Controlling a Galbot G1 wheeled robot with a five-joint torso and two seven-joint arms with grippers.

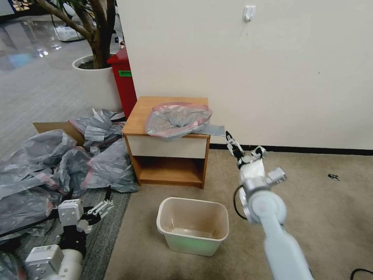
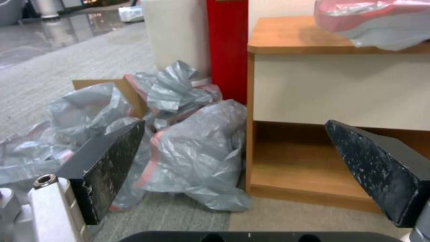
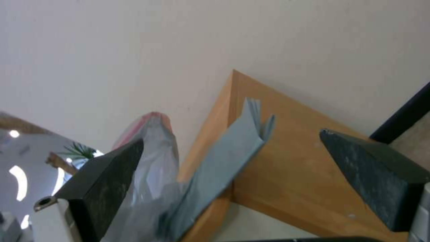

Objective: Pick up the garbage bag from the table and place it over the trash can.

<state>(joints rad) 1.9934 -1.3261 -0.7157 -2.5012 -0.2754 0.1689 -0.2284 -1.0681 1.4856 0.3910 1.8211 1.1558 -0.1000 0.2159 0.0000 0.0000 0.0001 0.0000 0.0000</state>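
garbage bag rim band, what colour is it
Pink-red, on the grey garbage bag; clearest in the head view.

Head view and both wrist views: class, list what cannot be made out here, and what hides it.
- Table drawer contents: head view, shut white front.
- Trash can back outer wall: head view, its own rim.
- Garbage bag bottom: right wrist view, cut off by the picture's lower edge.
- Bag heap lower part: left wrist view, left tool finger.

Pale grey arms, black cables, scuffed black jaws.
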